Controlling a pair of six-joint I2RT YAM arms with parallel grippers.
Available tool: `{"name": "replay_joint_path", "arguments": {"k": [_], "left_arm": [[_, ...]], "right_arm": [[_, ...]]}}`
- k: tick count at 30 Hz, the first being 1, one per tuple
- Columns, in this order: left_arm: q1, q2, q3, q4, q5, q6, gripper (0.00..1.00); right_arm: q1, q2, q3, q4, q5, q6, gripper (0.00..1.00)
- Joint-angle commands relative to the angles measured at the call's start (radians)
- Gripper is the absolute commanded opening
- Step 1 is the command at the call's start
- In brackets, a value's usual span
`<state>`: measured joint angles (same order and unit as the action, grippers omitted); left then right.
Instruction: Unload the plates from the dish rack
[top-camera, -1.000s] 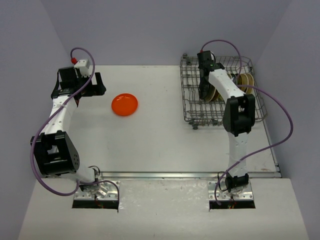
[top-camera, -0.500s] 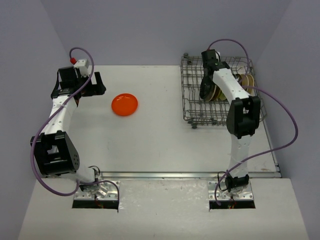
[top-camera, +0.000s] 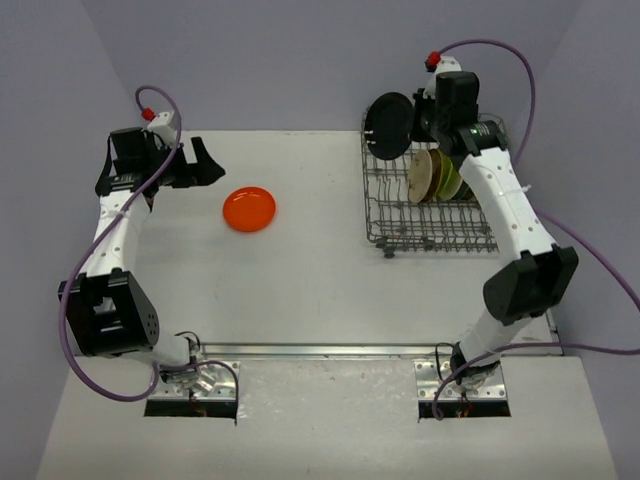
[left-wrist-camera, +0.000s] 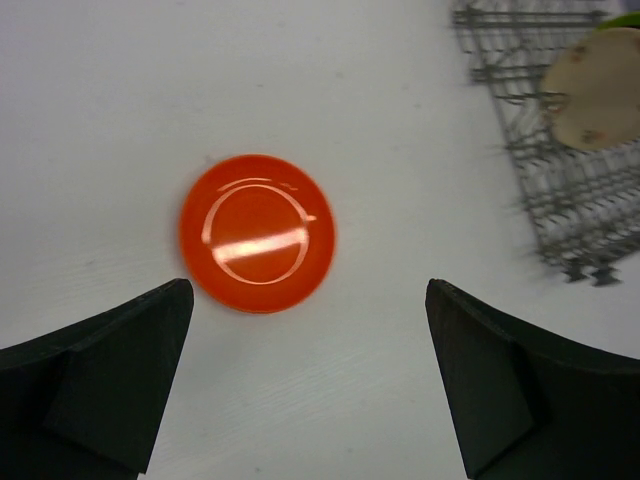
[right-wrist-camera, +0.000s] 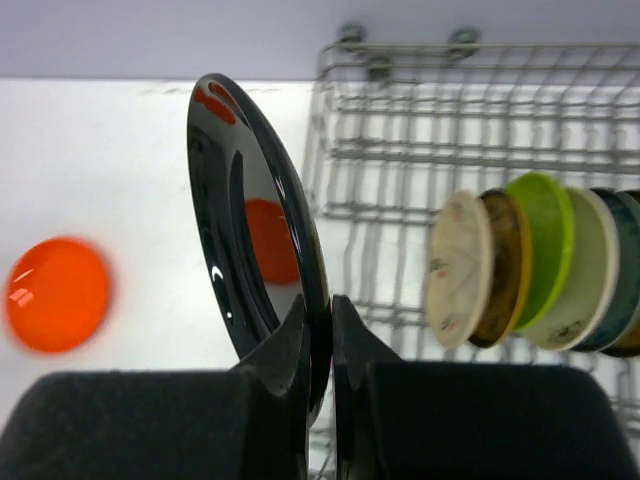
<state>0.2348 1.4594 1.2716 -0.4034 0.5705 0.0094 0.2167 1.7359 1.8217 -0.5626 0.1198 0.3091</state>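
Top external: black plate (top-camera: 391, 124) up on edge, lifted out of the rack (top-camera: 385, 215), over its left wall. Right wrist: pinched at the lower rim by the closed right jaws, face turned towards the orange plate (right-wrist-camera: 57, 293). Lies flat on the bench (top-camera: 300, 290), well left of the rack, near the left jaws, wide open and empty. Probably calls for a leftward carry, then tilting flat. Several plates (top-camera: 435, 176) upright in the rack.
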Motion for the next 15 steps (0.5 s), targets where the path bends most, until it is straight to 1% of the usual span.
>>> {"name": "replay_joint_path", "arguments": {"k": [1, 3, 5, 10, 12, 15], "left_arm": [[-0.006, -0.089, 0.033, 0.052, 0.428, -0.148, 1.00], [-0.007, -0.110, 0.019, 0.106, 0.542, -0.250, 0.97], [-0.011, -0.117, 0.011, 0.123, 0.585, -0.293, 0.93], [-0.048, -0.118, -0.040, 0.129, 0.603, -0.365, 0.86], [-0.065, -0.123, -0.073, 0.130, 0.590, -0.358, 0.83], [-0.103, -0.139, -0.095, 0.131, 0.554, -0.330, 0.82]], "right_arm": [[0.001, -0.148, -0.193, 0.208, -0.359, 0.073, 0.00], [0.004, -0.199, -0.313, 0.289, -0.504, 0.134, 0.00], [0.021, -0.223, -0.346, 0.326, -0.554, 0.154, 0.00], [0.082, -0.237, -0.402, 0.364, -0.604, 0.178, 0.00], [0.125, -0.236, -0.410, 0.366, -0.605, 0.174, 0.00], [0.166, -0.223, -0.410, 0.364, -0.624, 0.175, 0.00]]}}
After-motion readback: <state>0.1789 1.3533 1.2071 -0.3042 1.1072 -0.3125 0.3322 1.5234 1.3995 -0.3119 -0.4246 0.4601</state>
